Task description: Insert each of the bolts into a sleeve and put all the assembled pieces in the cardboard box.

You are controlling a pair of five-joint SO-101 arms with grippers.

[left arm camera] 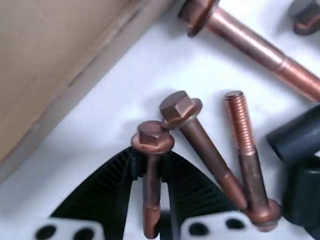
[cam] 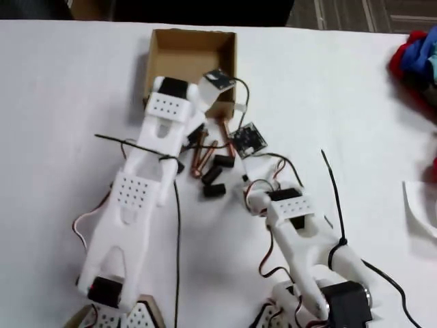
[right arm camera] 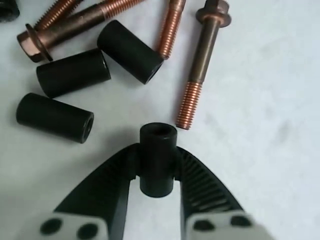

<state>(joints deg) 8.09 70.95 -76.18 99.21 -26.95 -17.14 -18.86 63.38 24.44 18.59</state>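
Ribbed left gripper [left arm camera: 152, 162] clamping coppery hex bolt [left arm camera: 152, 140], right gripper [right arm camera: 157, 167] pinching apparently matte black sleeve [right arm camera: 158, 142]

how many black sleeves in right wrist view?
4. One sleeve upright in the right end effector; three lying sleeves on the table beside the bolts. A dark shape at the edge may be another.

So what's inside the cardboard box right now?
The far part of the box shows bare cardboard floor with nothing lying on it. The left arm covers its near side, so anything there is hidden.
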